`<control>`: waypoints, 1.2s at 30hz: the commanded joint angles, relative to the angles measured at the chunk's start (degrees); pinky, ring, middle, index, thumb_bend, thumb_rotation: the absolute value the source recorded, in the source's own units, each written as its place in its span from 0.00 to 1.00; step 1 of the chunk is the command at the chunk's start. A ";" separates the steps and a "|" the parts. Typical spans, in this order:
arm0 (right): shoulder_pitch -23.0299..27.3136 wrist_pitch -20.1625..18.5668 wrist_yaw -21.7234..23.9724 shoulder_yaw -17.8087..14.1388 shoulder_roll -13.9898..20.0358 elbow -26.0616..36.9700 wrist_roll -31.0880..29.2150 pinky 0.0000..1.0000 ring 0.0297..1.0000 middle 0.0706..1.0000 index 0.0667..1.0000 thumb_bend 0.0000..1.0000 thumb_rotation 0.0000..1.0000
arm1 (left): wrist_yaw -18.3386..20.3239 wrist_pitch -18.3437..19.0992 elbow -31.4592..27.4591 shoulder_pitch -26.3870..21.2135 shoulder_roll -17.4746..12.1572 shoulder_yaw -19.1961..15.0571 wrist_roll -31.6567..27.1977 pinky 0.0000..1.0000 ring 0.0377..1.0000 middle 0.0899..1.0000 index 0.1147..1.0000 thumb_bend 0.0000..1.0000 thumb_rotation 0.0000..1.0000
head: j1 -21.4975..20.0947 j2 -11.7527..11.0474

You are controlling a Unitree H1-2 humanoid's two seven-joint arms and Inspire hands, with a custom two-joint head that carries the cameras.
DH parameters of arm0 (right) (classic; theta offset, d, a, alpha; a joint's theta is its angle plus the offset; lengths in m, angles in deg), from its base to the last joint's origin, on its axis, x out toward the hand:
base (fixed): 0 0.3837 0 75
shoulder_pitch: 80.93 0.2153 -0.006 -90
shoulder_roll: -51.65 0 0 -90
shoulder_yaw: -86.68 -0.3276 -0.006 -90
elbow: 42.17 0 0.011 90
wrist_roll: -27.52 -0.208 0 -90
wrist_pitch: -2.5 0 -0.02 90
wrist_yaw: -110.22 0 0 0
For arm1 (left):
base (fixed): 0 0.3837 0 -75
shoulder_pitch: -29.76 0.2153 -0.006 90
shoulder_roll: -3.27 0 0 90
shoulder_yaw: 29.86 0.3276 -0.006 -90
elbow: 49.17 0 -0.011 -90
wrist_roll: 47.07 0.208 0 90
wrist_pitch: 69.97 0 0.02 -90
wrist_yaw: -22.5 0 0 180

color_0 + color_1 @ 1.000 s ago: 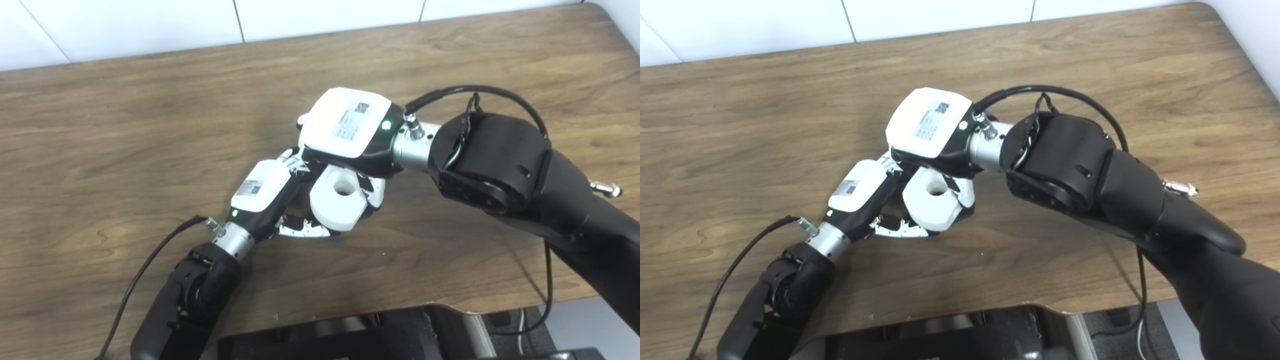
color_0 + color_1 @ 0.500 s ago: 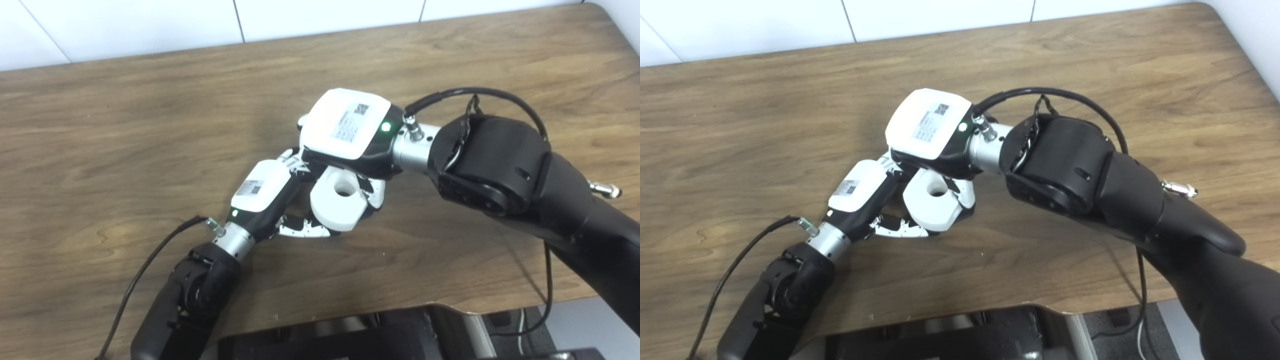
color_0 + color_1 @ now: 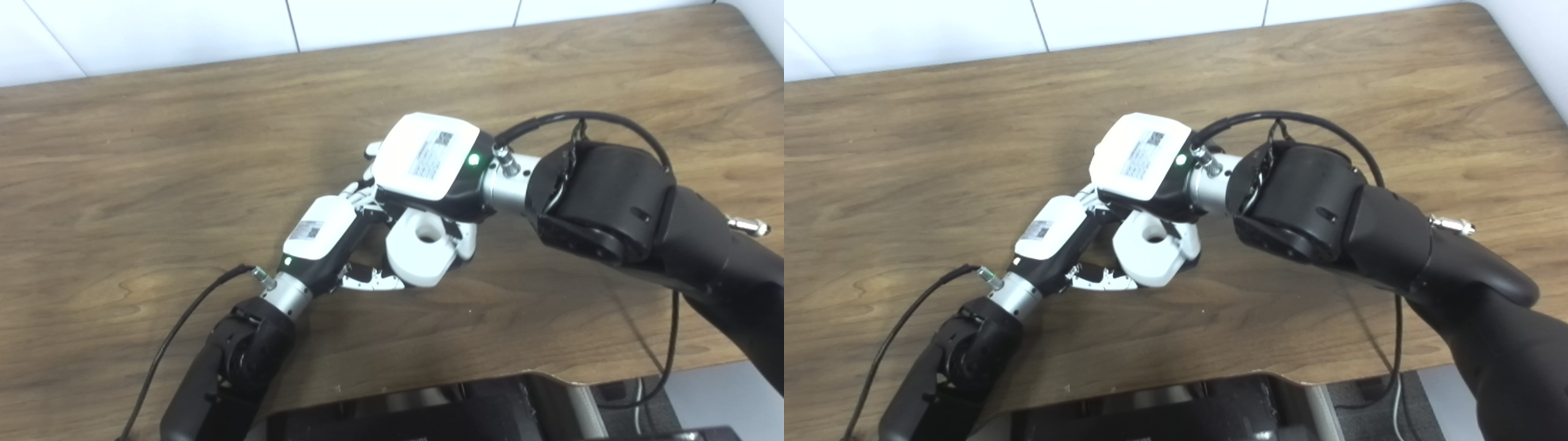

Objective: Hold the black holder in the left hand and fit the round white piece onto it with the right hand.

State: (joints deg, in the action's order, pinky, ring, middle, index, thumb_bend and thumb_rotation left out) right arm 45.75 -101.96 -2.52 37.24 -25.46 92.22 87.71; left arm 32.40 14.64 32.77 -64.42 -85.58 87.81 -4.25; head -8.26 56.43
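The round white piece (image 3: 422, 260), thick with a hole in its top, sits under my right hand (image 3: 429, 158), whose fingers are shut around it. My left hand (image 3: 324, 236) lies just to its left, low over the table. Its fingers (image 3: 361, 197) reach up beside the right hand and its thumb (image 3: 373, 282) stretches under the white piece's near edge. The black holder is almost fully hidden; only a dark part (image 3: 367, 242) shows between the left palm and the white piece, which presses against it.
The wooden table (image 3: 153, 153) spreads wide on all sides of the hands. A white wall runs along its far edge. A black cable (image 3: 184, 318) trails from the left wrist, another loops over the right forearm (image 3: 588, 113). A dark base (image 3: 429, 416) sits below the front edge.
My right hand has shifted slightly right and down with the white piece. The left hand has stayed where it was.
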 commanded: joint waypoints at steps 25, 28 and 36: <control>6.20 -11.95 5.51 1.36 1.92 2.60 -2.27 0.94 1.00 0.97 0.84 1.00 0.37 | 2.58 0.79 0.65 0.30 -0.79 0.82 1.29 0.96 0.88 0.79 0.42 0.52 0.06 | 0.31 -0.15; 8.01 -12.44 5.51 -0.05 2.32 2.50 -5.37 0.94 1.00 0.98 0.86 1.00 0.41 | 2.61 0.79 0.66 0.33 -0.82 0.72 1.13 0.96 0.88 0.79 0.42 0.52 0.06 | 0.31 -0.15; 10.54 -12.46 5.51 -3.08 2.45 1.81 -8.46 0.89 1.00 0.97 0.86 1.00 0.46 | 3.00 0.89 0.54 0.21 -1.05 0.64 0.89 0.98 0.89 0.79 0.42 0.51 0.06 | 0.84 -0.32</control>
State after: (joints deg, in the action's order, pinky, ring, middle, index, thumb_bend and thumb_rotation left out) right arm 53.53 -110.29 -2.76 35.86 -23.89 93.27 79.25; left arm 32.39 14.53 32.76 -64.47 -85.59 87.82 -4.17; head -7.38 56.08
